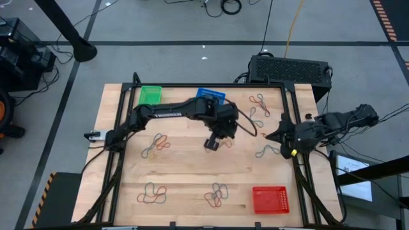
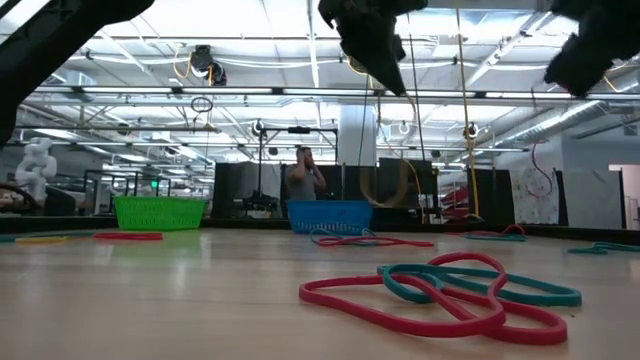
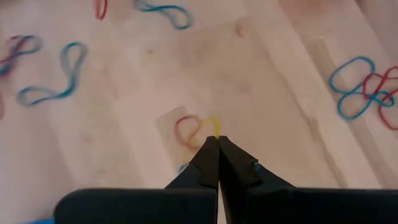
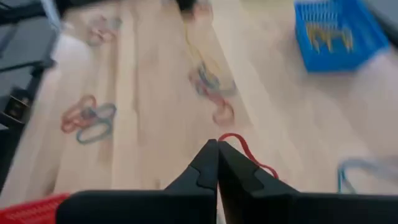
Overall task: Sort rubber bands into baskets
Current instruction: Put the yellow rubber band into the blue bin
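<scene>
My left gripper (image 1: 213,143) hangs over the middle of the table, shut on a yellow rubber band (image 3: 213,126). A red loop (image 3: 186,132) shows just beside that band. My right gripper (image 1: 271,136) is drawn back at the table's right edge, shut, with a red rubber band (image 4: 244,151) coming out of its fingertips. The green basket (image 1: 151,95) and the blue basket (image 1: 210,95) stand at the far edge. The red basket (image 1: 270,199) stands near right. Yellow bands lie in the blue basket (image 4: 333,34). My left gripper pinches the yellow band's upper end (image 3: 214,124) between its fingertips, slanting down from above. The band hangs below it as a thin loop (image 2: 384,186). Its lower end is clear of the table. My right gripper pinches one end of the red band (image 4: 225,137) at its fingertips, slanting downward. The rest of the band trails away from the fingers.
Tangles of red, blue-green and yellow bands lie about the table (image 1: 155,145) (image 1: 152,193) (image 1: 217,195) (image 1: 259,102) (image 1: 268,151). A black box with vents (image 1: 289,69) stands beyond the far right corner. Black frame rails (image 1: 289,102) run along the table's sides.
</scene>
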Tool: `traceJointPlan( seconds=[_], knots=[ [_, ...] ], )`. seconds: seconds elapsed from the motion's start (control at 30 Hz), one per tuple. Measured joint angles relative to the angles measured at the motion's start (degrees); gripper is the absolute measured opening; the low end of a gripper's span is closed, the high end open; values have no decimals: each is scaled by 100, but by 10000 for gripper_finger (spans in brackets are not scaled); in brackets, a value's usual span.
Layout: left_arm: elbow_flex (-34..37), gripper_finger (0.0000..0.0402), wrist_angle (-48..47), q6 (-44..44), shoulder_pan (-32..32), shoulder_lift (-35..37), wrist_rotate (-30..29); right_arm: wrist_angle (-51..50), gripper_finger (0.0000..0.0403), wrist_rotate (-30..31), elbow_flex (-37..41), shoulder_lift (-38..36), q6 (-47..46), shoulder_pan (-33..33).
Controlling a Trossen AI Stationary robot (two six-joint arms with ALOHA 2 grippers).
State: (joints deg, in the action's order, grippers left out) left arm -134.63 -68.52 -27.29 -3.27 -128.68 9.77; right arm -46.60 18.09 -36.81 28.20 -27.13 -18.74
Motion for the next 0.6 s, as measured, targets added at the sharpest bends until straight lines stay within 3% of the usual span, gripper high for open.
traceJointPlan(
  seconds=[0.37, 0.6],
  knots=[
    [-3, 1, 74, 131, -1052, 409, -17, -1434, 0, -216, 1, 810, -1708, 0],
    [-2, 1, -3, 192, -1689, 330, 52, -2063, 0, -805, 1, 1437, -2408, -2]
  ],
)
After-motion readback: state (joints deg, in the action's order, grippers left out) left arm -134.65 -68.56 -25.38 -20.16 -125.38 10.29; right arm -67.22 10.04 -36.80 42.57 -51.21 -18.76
